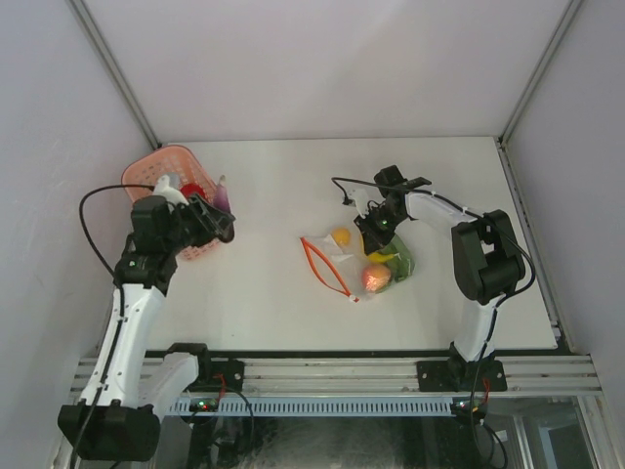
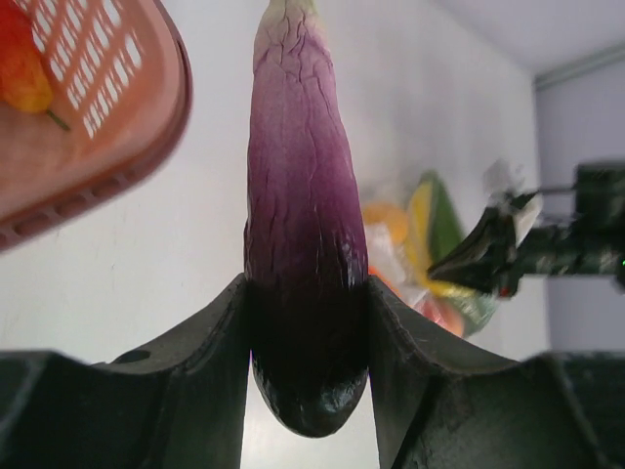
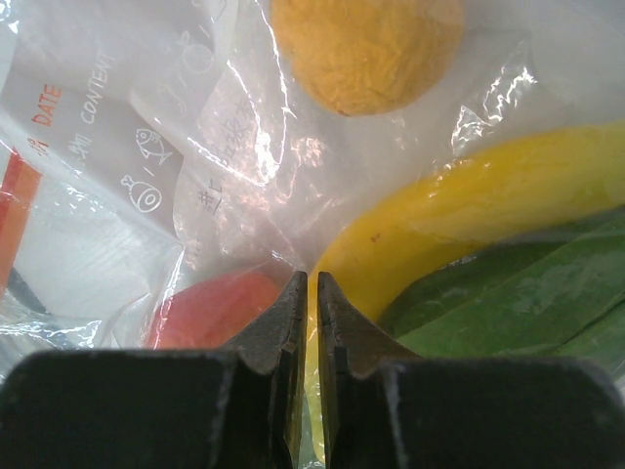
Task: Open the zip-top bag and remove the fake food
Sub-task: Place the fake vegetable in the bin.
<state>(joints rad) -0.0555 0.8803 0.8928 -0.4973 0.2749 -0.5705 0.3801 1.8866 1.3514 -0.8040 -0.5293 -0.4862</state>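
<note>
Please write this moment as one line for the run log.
left fingers: holding eggplant beside pink basket | right fingers: shut at zip-top bag | in bag: orange ball, banana, red piece, green leaf

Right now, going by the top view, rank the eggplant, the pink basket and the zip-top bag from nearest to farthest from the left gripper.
1. The eggplant: clamped in the left gripper, at the table's left.
2. The pink basket: right beside that gripper, at the far left.
3. The zip-top bag: off to the right, around mid-table.
</note>
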